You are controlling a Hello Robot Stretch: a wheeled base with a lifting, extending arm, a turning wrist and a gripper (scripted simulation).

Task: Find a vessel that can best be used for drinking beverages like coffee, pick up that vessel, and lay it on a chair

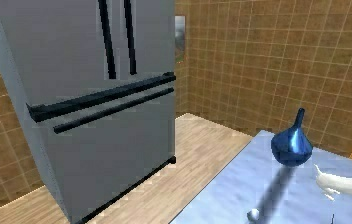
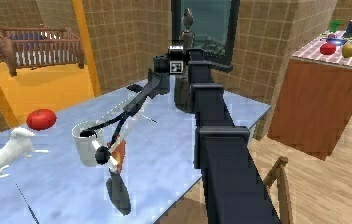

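A white mug stands on the pale blue table, left of the middle in the arm side view. The dark arm bar rises from the bottom edge to a white marker square. From there the gripper reaches down and to the left, and its thin fingers end at the mug's rim. I cannot tell whether it holds anything, since the mug rests on the tabletop at its far end. A wooden chair back shows at the bottom right.
On the table lie a red round thing, a white object, a dark spatula and a blue vase. A grey fridge stands ahead. A counter is at the right, a crib at the far left.
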